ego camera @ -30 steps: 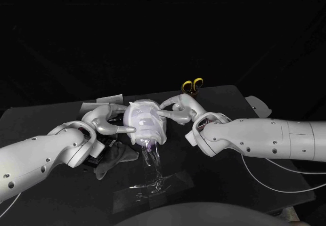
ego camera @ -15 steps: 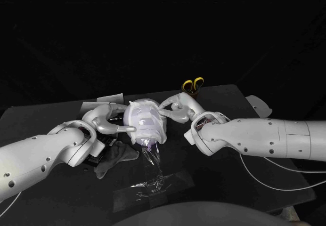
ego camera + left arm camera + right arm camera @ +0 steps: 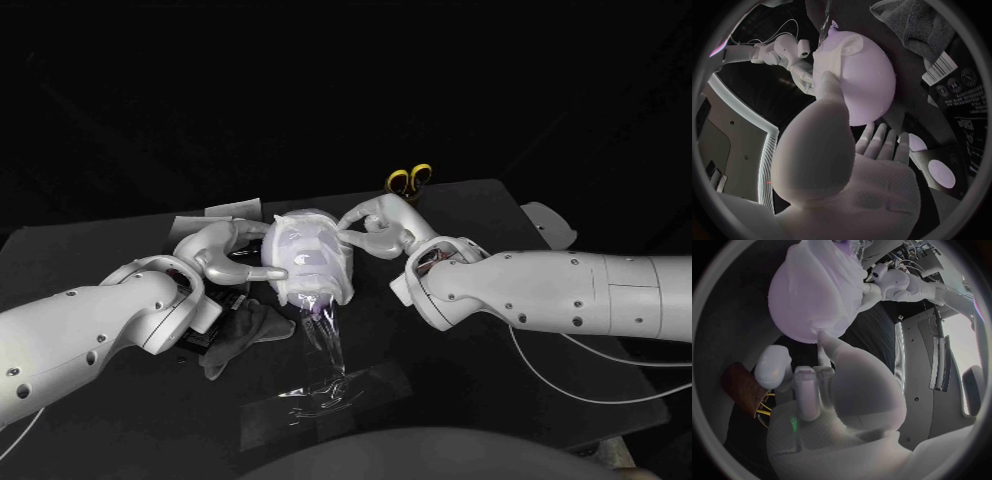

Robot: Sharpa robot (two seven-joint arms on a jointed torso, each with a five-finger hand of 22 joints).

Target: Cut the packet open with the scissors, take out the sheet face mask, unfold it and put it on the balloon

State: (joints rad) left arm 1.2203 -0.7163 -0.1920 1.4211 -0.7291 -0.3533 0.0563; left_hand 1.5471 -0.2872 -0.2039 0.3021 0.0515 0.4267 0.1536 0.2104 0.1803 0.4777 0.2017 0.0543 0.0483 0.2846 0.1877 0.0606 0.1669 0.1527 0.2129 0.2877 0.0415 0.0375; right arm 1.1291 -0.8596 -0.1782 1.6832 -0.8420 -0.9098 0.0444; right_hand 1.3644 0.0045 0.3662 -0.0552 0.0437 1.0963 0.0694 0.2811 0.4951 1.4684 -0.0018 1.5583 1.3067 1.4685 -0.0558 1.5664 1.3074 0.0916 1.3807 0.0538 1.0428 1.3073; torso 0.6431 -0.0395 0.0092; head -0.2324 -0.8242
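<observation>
The pale purple balloon (image 3: 306, 258) is resting on the table between both hands, with the white sheet mask (image 3: 296, 238) draped over it. My left hand (image 3: 224, 255) steadies the balloon (image 3: 870, 80) from its left: the thumb lies on the mask's edge (image 3: 831, 57) and the other fingers (image 3: 879, 142) reach under it. My right hand (image 3: 378, 230) is at the right side, and one fingertip (image 3: 824, 340) touches the mask (image 3: 804, 290). The yellow-handled scissors (image 3: 408, 182) lie behind the right hand. The black packet (image 3: 961, 95) with a barcode lies under the left hand.
A grey cloth (image 3: 238, 335) lies below the left hand. A strip of clear film (image 3: 325, 385) trails from under the balloon towards the table's front. White paper (image 3: 216, 215) sits at the back left. The table's right edge (image 3: 541, 215) runs close behind the right arm.
The right hand's fingers have shifted slightly along the mask. The balloon and the left hand stay where they were.
</observation>
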